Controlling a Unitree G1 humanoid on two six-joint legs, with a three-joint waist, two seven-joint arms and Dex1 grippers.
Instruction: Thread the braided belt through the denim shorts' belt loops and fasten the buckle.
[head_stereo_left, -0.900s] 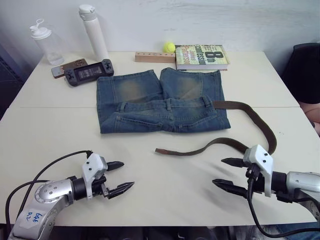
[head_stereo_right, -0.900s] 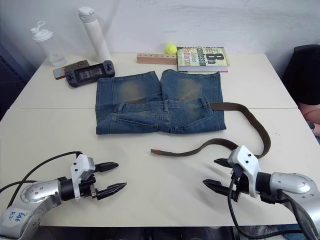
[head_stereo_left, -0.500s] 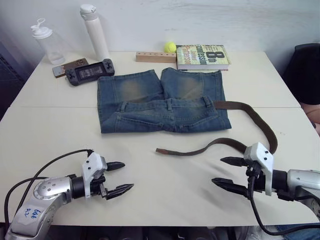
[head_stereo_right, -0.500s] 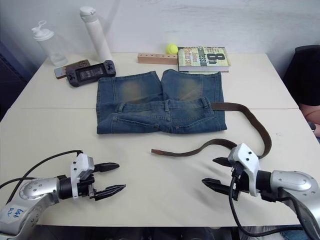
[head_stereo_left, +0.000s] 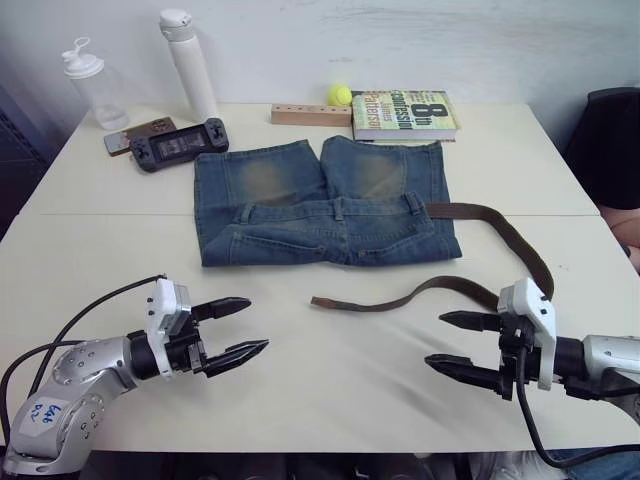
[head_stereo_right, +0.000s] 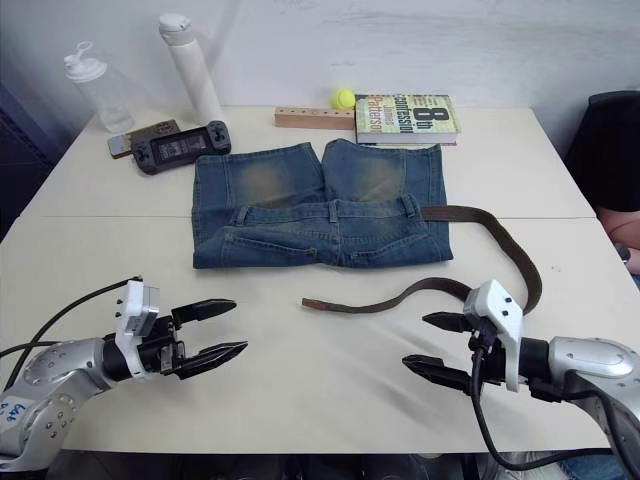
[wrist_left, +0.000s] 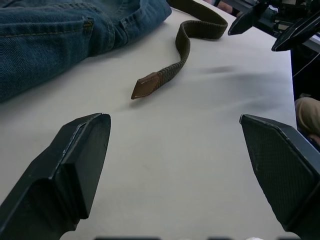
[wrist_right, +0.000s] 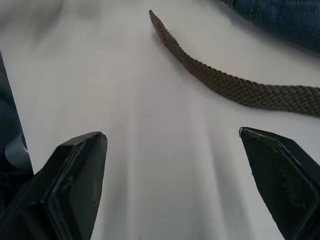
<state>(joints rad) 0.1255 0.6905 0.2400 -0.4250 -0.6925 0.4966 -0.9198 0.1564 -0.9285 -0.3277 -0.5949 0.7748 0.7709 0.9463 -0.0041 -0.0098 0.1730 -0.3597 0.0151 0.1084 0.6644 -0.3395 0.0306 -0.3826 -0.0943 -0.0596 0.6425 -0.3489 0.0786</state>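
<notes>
The limp, dark brown braided belt (head_stereo_left: 500, 232) is best pinched at its flat tan tip (wrist_left: 145, 86); left claw (head_stereo_left: 232, 329) and right claw (head_stereo_left: 462, 344) are spread, empty.

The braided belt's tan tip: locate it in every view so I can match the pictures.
Left eye: tan tip on bare table, near the shorts.
Right eye: tip, same spot.
Left wrist: tip, ahead between the fingers.
Right wrist: tip, far end of the strap.
Shared landmark: denim shorts.

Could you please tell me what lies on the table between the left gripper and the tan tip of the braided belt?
Nothing: bare table separates the left gripper from the braided belt, as the left wrist view confirms.
</notes>
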